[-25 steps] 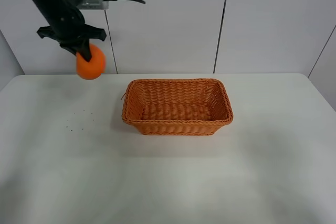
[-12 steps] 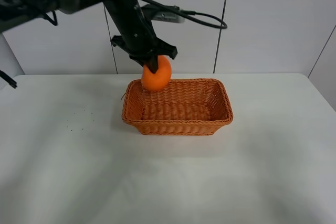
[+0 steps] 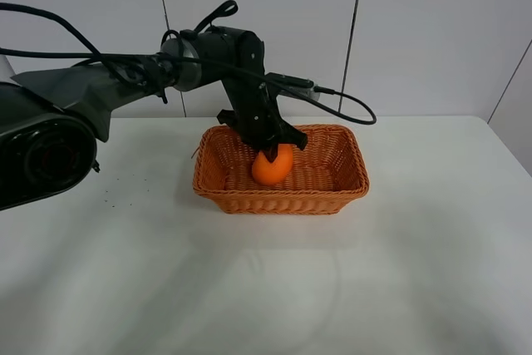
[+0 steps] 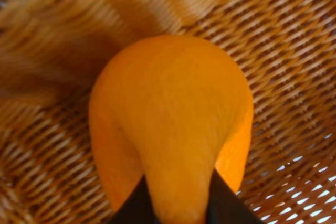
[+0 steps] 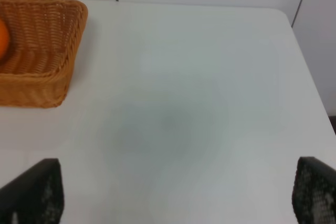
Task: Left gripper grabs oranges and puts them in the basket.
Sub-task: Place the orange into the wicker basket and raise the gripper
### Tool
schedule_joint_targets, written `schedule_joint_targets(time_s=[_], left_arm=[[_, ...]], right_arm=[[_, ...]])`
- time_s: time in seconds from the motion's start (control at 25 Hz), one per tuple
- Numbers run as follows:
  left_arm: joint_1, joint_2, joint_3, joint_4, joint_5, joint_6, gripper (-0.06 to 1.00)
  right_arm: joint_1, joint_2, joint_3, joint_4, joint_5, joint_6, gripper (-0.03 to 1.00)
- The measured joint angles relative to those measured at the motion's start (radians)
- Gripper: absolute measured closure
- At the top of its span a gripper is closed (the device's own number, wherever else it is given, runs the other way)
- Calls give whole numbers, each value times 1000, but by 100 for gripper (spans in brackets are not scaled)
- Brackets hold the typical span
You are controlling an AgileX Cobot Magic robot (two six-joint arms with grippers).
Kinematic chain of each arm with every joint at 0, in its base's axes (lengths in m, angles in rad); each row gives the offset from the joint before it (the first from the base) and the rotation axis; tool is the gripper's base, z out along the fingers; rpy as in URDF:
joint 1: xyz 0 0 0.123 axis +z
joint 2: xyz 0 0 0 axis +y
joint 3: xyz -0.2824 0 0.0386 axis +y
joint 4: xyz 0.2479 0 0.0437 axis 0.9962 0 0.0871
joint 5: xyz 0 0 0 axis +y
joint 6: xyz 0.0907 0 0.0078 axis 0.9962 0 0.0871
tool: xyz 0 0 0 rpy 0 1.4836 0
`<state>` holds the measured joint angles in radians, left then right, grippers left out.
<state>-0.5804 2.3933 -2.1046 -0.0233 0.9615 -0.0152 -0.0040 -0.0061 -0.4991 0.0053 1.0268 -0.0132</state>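
The orange [image 3: 273,167] is inside the wicker basket [image 3: 218,194], low over its floor, left of the middle. My left gripper [image 3: 269,150] reaches down into the basket from behind and is shut on the orange. In the left wrist view the orange [image 4: 170,129] fills the picture, with my black fingers [image 4: 135,207] clamped on either side of its knobbed end and the basket weave [image 4: 294,77] close behind. I cannot tell whether the fruit touches the floor. My right gripper [image 5: 173,195] is open over bare table, its fingertips [image 5: 32,190] wide apart.
The basket stands on a white table [image 3: 125,272], near its back middle. In the right wrist view the basket [image 5: 44,56] is at the far side with a sliver of orange [image 5: 2,43] showing. White wall panels [image 3: 432,31] rise behind the table.
My left arm has carried the orange from the far left, over the basket's back rim, and lowered it into the basket.
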Motion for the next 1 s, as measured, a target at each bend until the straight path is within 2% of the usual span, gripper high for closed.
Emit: schedule_joint_targets(time_s=[0.08,0.2,0.28,0.32,0.52,0.68,1.0], left_arm=[[0,1,0,-12,2,0,66],[0,1,0,-22,7,0,34],[0,1,0,-22,18,0,19],[0,1,0,-22,24,0,15],[0,1,-25,-24,83,0,9],[0,-3,-118,7,169,6,9],[54,-122,-151,23,193,27,9]], right_arm=[[0,0,0,0,0,0,27],[0,0,0,0,0,0,27],[0,0,0,0,0,0,27],[0,0,0,0,0,0,27],[0,0,0,0,0,0,27],[0,0,0,0,0,0,27],[0,0,0,0,0,0,27]])
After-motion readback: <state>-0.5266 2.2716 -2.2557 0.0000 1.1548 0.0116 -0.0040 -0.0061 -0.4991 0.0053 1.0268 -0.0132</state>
